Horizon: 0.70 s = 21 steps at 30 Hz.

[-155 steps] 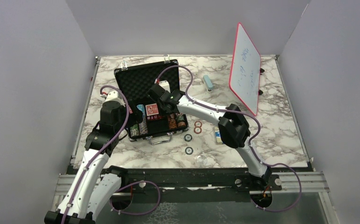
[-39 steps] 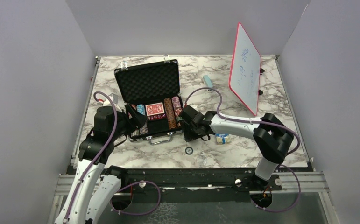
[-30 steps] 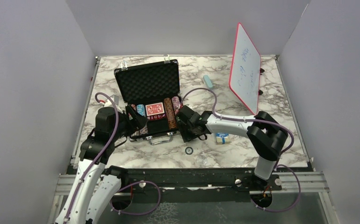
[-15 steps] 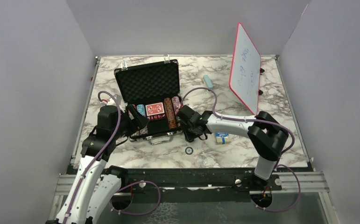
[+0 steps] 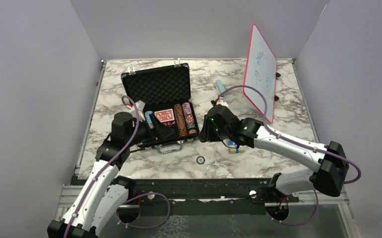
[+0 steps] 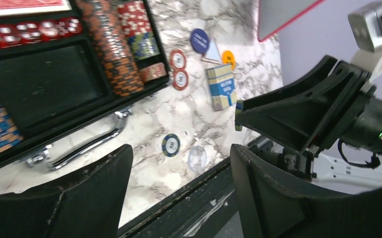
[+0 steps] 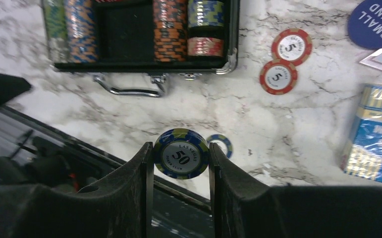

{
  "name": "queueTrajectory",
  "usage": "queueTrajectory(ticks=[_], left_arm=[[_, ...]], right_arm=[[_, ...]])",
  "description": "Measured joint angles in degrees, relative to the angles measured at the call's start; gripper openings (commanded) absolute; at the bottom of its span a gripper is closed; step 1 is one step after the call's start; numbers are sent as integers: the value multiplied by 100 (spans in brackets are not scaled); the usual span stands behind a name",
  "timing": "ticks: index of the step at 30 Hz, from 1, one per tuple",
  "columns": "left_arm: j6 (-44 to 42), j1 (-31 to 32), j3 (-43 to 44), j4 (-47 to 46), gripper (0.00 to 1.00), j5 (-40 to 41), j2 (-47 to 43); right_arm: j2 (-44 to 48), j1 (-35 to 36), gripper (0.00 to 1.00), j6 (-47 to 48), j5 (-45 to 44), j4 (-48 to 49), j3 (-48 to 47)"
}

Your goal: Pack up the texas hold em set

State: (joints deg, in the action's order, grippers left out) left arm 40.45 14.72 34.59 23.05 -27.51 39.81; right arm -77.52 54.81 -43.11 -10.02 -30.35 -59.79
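A blue-and-yellow 50 chip (image 7: 181, 159) is clamped in the right gripper (image 7: 180, 148) over the marble table (image 5: 144, 163), at 3 o'clock from the open black briefcase (image 5: 156, 89). The left gripper (image 6: 179, 153) is held spread wide and empty near the briefcase's 6 o'clock edge, by its silver handle (image 5: 169, 147).

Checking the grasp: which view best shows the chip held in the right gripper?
The right wrist view: the blue-and-yellow chip, marked 50, sits face-on, clamped in the right gripper. In the top external view the gripper's own body hides it. The left wrist view shows that gripper side-on, with at most a sliver of the chip's edge.
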Motion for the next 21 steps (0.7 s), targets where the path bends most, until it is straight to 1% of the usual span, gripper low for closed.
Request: queueTrajectory(ticks=[4, 6, 9, 11, 15, 19, 21], left_arm=[[168, 444, -243, -745, 66, -149, 28], [326, 807, -533, -1388, 66, -151, 33], [474, 1320, -890, -2046, 66, -44, 96], [518, 1709, -1032, -2441, 66, 168, 197], [498, 2402, -1049, -3141, 66, 713, 487], [393, 2900, -1049, -3519, 65, 1351, 699], [343, 3023, -1049, -3679, 61, 1547, 715]], right_arm=[[179, 0, 32, -743, 2, 160, -55], [269, 0, 32, -1152, 0, 271, -55], [422, 0, 32, -1635, -17, 457, -55], [507, 0, 32, -1910, -46, 518, -59], [590, 0, 33, -2424, -68, 542, -59], [664, 0, 33, -2865, -72, 544, -57], [713, 0, 33, -3029, -81, 549, -44]])
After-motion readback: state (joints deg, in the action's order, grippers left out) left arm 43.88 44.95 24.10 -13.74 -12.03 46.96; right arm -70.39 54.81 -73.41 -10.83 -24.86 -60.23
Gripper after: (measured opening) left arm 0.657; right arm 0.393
